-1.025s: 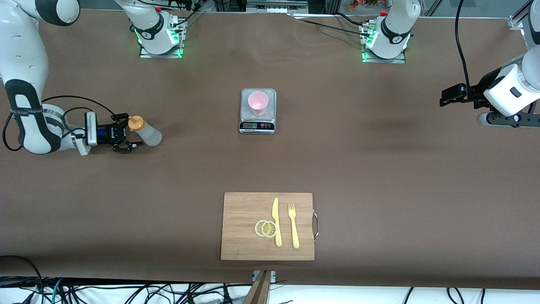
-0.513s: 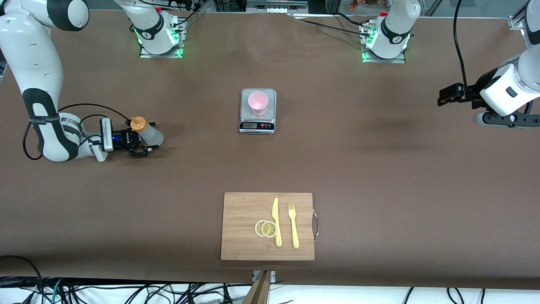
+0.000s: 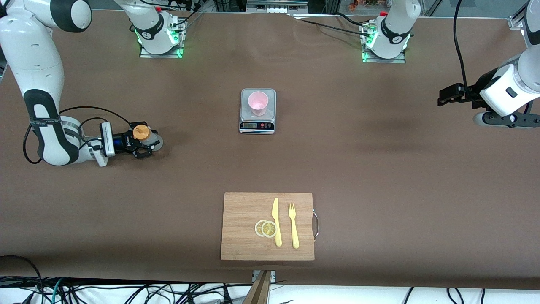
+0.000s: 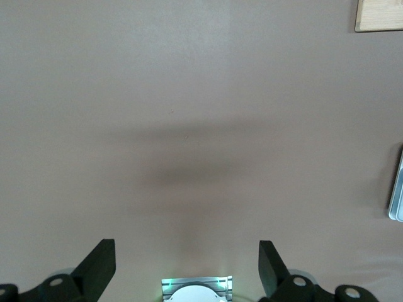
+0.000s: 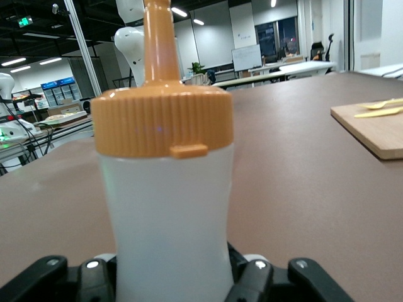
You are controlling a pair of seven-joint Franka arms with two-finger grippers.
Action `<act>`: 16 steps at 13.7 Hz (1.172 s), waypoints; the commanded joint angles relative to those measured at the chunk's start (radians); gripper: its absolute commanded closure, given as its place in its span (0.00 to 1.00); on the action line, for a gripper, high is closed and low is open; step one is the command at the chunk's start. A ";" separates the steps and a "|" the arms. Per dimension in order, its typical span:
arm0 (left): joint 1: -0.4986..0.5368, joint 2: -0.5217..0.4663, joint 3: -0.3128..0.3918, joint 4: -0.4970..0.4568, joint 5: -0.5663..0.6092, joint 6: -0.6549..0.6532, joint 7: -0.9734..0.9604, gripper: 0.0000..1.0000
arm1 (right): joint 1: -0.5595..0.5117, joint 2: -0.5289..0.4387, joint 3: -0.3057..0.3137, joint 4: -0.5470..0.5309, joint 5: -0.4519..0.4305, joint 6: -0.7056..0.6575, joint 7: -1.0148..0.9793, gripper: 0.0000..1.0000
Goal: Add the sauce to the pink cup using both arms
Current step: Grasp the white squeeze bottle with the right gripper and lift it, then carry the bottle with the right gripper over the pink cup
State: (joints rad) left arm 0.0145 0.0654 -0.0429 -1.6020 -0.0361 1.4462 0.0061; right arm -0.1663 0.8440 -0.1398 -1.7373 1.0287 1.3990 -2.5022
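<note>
The sauce (image 3: 154,142), a whitish squeeze bottle with an orange nozzle cap (image 3: 141,132), stands on the table toward the right arm's end. My right gripper (image 3: 145,142) is closing on its body low down. In the right wrist view the sauce (image 5: 167,201) fills the middle, with dark fingers (image 5: 258,280) at both its sides. The pink cup (image 3: 257,102) stands upright on a small scale (image 3: 257,124) at mid-table. My left gripper (image 3: 443,96) waits open in the air over the left arm's end of the table, and nothing is between its fingers (image 4: 94,267).
A wooden cutting board (image 3: 242,236) lies nearer the front camera than the scale. It carries a yellow knife (image 3: 276,221), a yellow fork (image 3: 293,226) and two lemon slices (image 3: 265,228). The board's corner (image 4: 378,16) and the scale's edge (image 4: 397,195) show in the left wrist view.
My right gripper moved in around the sauce bottle and is closing on its body. The left arm shifted slightly and stays open.
</note>
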 commanded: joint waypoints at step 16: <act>0.016 0.008 -0.005 0.020 0.033 -0.020 0.025 0.00 | 0.226 -0.163 0.326 0.257 -0.614 0.169 1.097 1.00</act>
State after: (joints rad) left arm 0.0236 0.0664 -0.0419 -1.6020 -0.0361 1.4462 0.0070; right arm 0.0668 0.6908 0.1069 -1.4890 0.5131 1.5441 -1.4884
